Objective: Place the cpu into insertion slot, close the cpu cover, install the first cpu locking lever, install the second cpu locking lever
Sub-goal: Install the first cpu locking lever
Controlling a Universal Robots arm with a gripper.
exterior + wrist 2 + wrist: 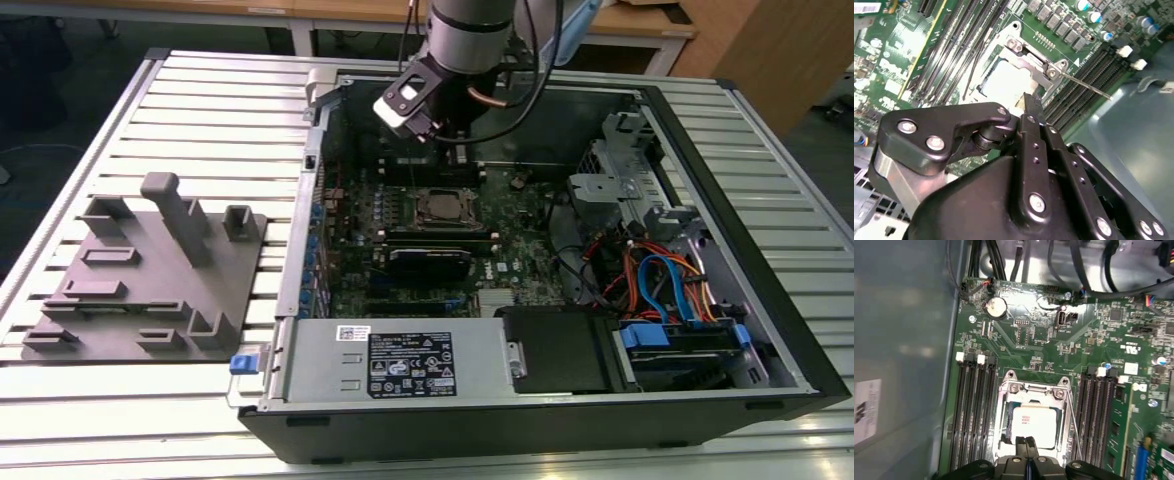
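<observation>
— Where was the cpu (1033, 421)?
— In the slot (1004, 434), with the cover (1029, 389) down around it.
— And the gripper (1027, 441)?
— Over the cover's edge, jaws together, nothing between them. A thin lever (1089, 85) ran alongside.

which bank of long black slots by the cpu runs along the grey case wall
The bank beside the grey case wall in the first wrist view. The other bank, across the cpu, has green board and a blue connector beyond it.
</observation>
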